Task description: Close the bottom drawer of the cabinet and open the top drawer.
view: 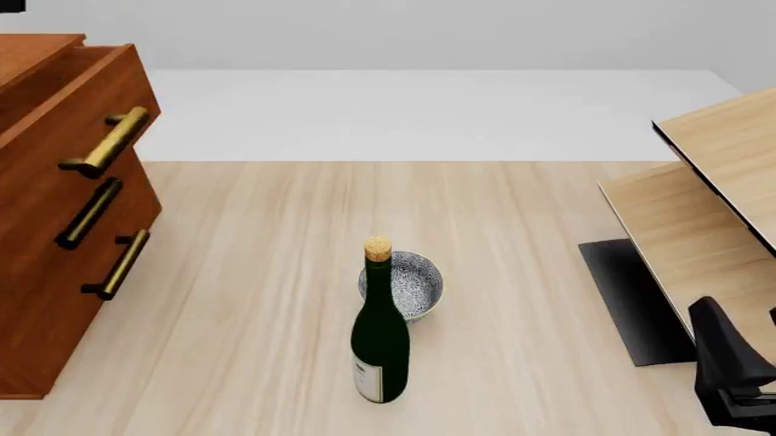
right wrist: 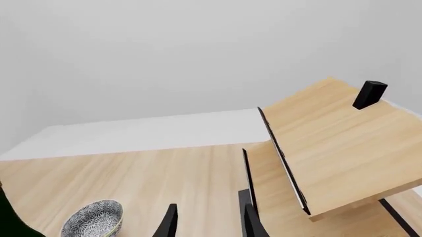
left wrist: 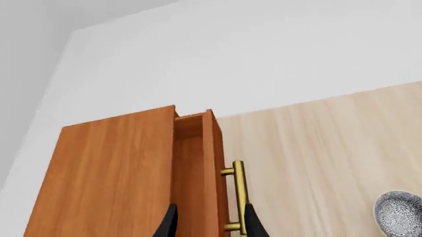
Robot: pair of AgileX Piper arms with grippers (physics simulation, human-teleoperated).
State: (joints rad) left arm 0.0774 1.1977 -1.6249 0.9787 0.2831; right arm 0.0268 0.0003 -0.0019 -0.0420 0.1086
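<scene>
The reddish-brown cabinet [view: 49, 345] stands at the table's left edge. Its top drawer [view: 85, 104] is pulled out, and the inside of its box shows behind the front. The bottom drawer [view: 85, 313] sits flush with the middle one. In the left wrist view my left gripper [left wrist: 211, 224] is open. Its dark fingertips [left wrist: 254, 223] straddle the top drawer [left wrist: 197, 163] front and its brass handle [left wrist: 238, 197]. My right gripper [right wrist: 209, 222] is open and holds nothing; it hangs over the table far to the right. Just the tip of the left gripper shows in the front view, in the top left corner.
A green corked bottle [view: 380, 336] stands mid-table with a patterned bowl [view: 406, 283] just behind it. Pale plywood furniture [view: 715, 209] and a dark mat [view: 631, 300] fill the right side, near my right arm [view: 728, 372]. A small black block [right wrist: 369, 94] sits on the plywood top.
</scene>
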